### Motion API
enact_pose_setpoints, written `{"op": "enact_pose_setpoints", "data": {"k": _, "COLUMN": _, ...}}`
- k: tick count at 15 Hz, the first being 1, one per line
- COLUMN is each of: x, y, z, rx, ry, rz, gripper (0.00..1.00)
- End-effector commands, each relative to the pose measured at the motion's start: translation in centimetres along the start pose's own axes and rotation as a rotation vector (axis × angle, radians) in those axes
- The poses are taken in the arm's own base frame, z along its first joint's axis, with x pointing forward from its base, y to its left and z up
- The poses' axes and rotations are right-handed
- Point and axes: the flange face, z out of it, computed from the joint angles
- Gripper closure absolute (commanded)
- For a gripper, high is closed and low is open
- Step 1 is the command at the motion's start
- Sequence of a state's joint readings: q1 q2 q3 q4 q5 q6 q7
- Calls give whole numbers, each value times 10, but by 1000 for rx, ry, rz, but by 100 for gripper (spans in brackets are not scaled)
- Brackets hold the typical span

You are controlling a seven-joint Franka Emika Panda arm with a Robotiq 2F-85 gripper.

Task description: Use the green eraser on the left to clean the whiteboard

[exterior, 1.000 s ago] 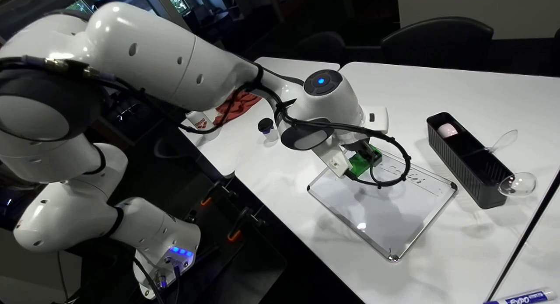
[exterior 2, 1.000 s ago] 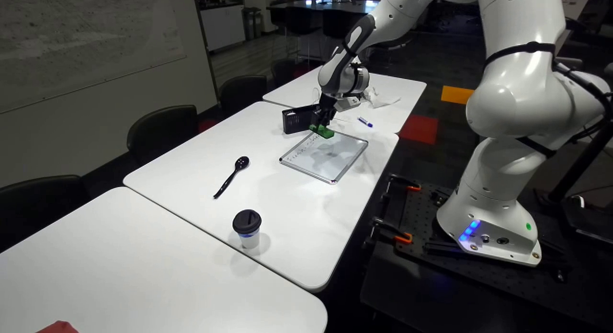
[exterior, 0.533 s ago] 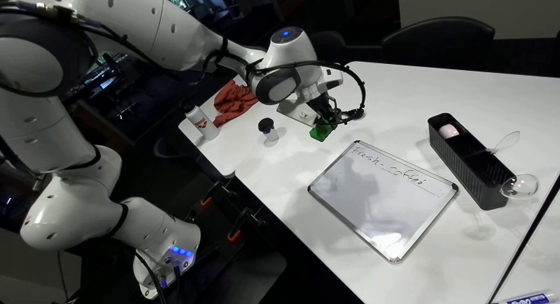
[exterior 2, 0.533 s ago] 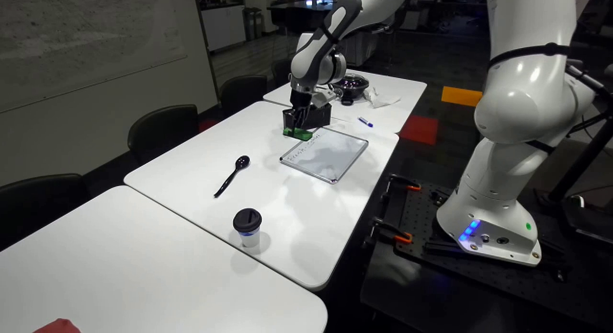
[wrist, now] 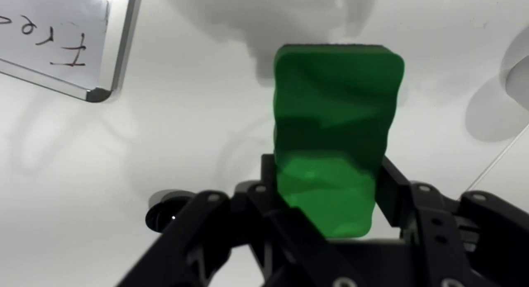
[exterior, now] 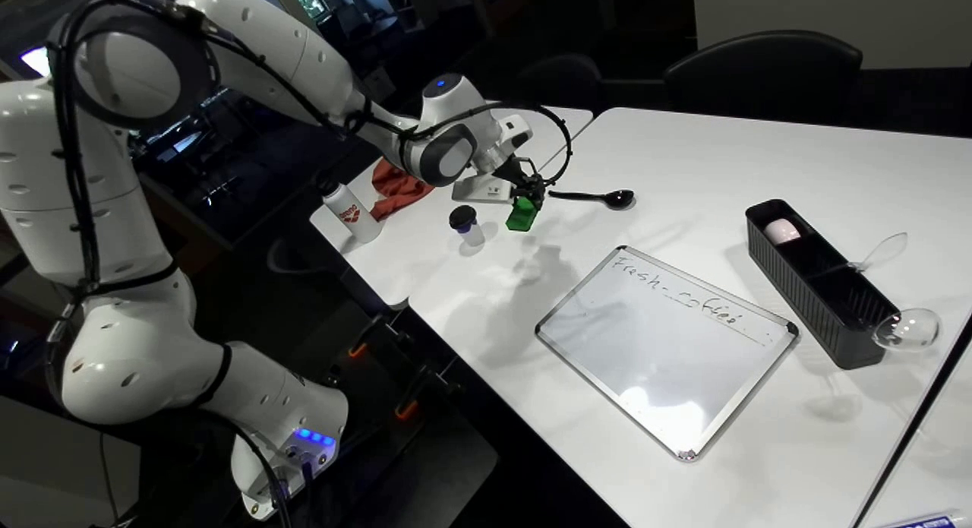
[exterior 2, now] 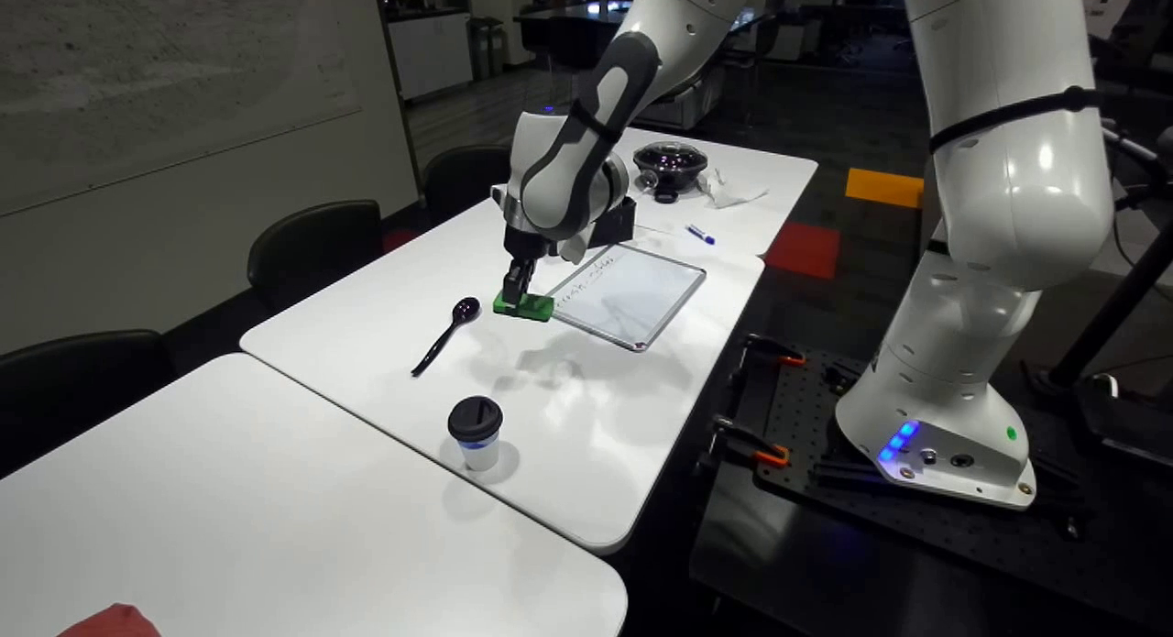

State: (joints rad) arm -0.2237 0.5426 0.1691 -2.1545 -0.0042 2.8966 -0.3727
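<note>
We see the green eraser [wrist: 337, 101], a round-cornered block with wavy sides and a dark edge at one end, clamped across its width by the pincer [wrist: 326, 175] above the counter [wrist: 186, 134], beside the lettered whiteboard [exterior: 653, 368].

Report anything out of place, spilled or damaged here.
Only mildly odd, perhaps mid-task: the gripper holds the green eraser over the table, beside the whiteboard, which bears writing. I see no spill or damage.

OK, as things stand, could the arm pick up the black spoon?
Probably not: the spoon looks near enough, but the fingers are closed on the eraser, which would have to go down first.
</note>
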Motion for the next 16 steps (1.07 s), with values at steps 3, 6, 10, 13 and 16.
{"op": "enact_pose_setpoints", "data": {"k": 3, "x": -5, "y": -36, "z": 59, "rx": -4, "ry": 119, "rz": -89, "gripper": 66}}
{"op": "enact_pose_setpoints", "data": {"k": 6, "x": -9, "y": -45, "z": 90, "rx": -13, "ry": 100, "rz": -120, "gripper": 66}}
{"op": "enact_pose_setpoints", "data": {"k": 10, "x": -4, "y": -51, "z": 118, "rx": -33, "ry": 27, "rz": -125, "gripper": 66}}
{"op": "enact_pose_setpoints", "data": {"k": 13, "x": 2, "y": -56, "z": 127, "rx": -56, "ry": -24, "rz": -132, "gripper": 16}}
{"op": "enact_pose_setpoints", "data": {"k": 16, "x": 9, "y": -61, "z": 118, "rx": -72, "ry": -71, "rz": -126, "gripper": 6}}
